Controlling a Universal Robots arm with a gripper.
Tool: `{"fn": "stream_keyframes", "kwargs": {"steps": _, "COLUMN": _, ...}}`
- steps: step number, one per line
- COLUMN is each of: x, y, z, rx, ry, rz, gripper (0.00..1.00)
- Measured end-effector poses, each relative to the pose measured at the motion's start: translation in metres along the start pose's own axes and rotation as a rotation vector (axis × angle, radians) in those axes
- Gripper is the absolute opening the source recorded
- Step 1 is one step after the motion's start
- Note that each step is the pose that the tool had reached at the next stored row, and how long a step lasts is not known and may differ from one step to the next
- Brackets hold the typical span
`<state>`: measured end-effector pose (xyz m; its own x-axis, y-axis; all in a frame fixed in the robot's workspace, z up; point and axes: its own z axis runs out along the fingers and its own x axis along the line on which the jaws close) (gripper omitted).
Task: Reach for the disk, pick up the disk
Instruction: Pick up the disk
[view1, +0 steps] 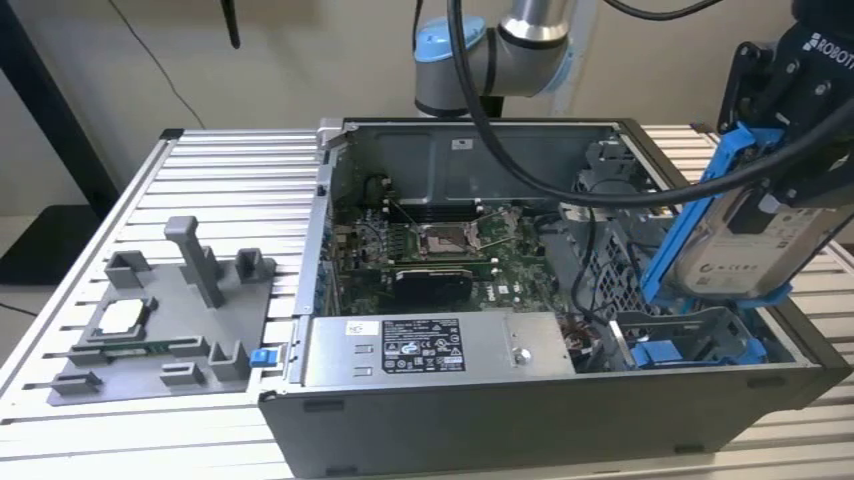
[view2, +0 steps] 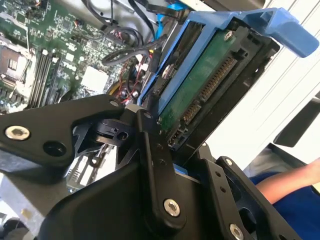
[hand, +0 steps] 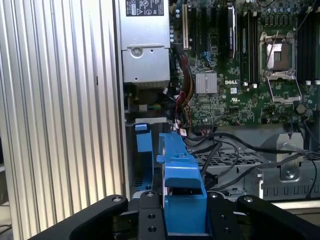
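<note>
Exterior view: my gripper (view1: 787, 185) is clamped on the disk (view1: 727, 235), held tilted above the open computer case (view1: 534, 420), over its drive bay corner. I judge the risk is slippage, since the blue bracket could flex and snag nearby cables (view1: 587, 190).

Open computer case (view1: 534, 400) on slatted aluminium table (view1: 200, 170). Motherboard (view1: 427, 250) with bare CPU socket (view1: 441, 238) exposed inside; power supply (view1: 414, 345) along near wall. Grey fixture plate (view1: 160, 330) at exterior view's left, carrying small square chip (view1: 118, 318). Blue-sleeved arm (view2: 290, 192) noted in second wrist view.
</note>
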<state>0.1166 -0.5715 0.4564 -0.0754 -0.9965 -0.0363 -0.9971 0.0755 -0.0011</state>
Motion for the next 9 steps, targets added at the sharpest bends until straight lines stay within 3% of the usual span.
{"fn": "stream_keyframes", "kwargs": {"steps": 3, "x": 0.0041, "y": -0.0004, "z": 0.0008, "rx": 0.0000, "ry": -0.0003, "rz": 0.000, "gripper": 0.00}}
{"fn": "stream_keyframes", "kwargs": {"steps": 9, "x": 0.0045, "y": -0.0004, "z": 0.0007, "rx": 0.0000, "ry": -0.0003, "rz": 0.000, "gripper": 0.00}}
